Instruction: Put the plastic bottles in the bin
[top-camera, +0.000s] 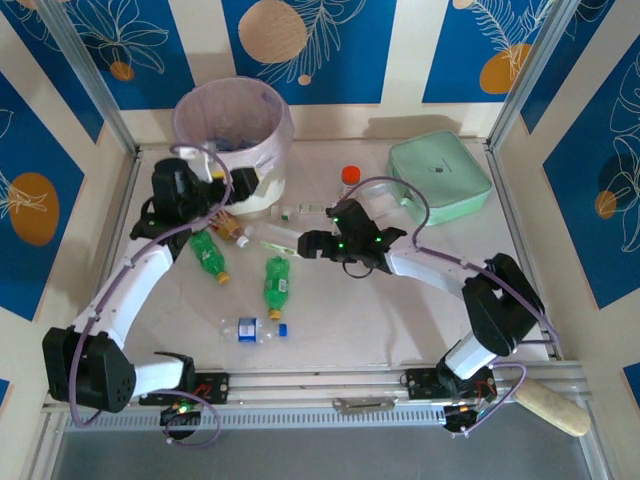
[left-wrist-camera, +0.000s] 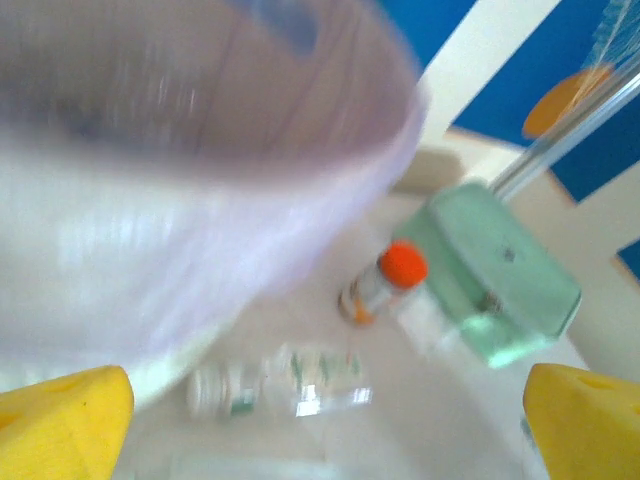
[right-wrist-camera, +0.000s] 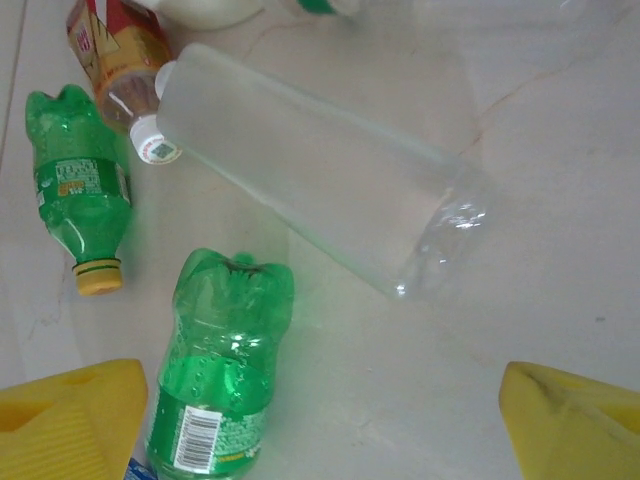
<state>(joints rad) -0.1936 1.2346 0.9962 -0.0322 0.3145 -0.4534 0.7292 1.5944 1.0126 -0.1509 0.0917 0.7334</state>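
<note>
The bin (top-camera: 232, 128) stands at the table's far left, its pale pink liner folded over the rim; what lies inside cannot be made out. The left gripper (left-wrist-camera: 320, 440) hangs just beside the bin's wall, its yellow fingers (left-wrist-camera: 65, 420) spread wide with nothing between them — released. Its view is blurred. Beyond it a small clear bottle (left-wrist-camera: 280, 385) with green marks on the label lies on the table, and the orange bottle (left-wrist-camera: 385, 282) with a red cap stands near the mint case (left-wrist-camera: 490, 280).

The right gripper (right-wrist-camera: 320, 430) hovers over the table's middle, jaws apart and empty. Below it lies a long clear bottle (right-wrist-camera: 310, 170) with no label; the white cap beside it carries a small print too fine to read. That cap is on a red-labelled bottle (right-wrist-camera: 115, 50), red and yellow, lettering unreadable. Two green ones lie nearby: the capped green bottle (right-wrist-camera: 80, 190) has a yellow cap and a green label with tiny print, and the barcode bottle (right-wrist-camera: 220, 370) — close to the finger at the view's left edge — shows a white barcode panel on its label. A blue-capped bottle (top-camera: 252, 328) with a blue-white label lies nearest the arm bases. All these bottles are on the table, outside the bin.
</note>
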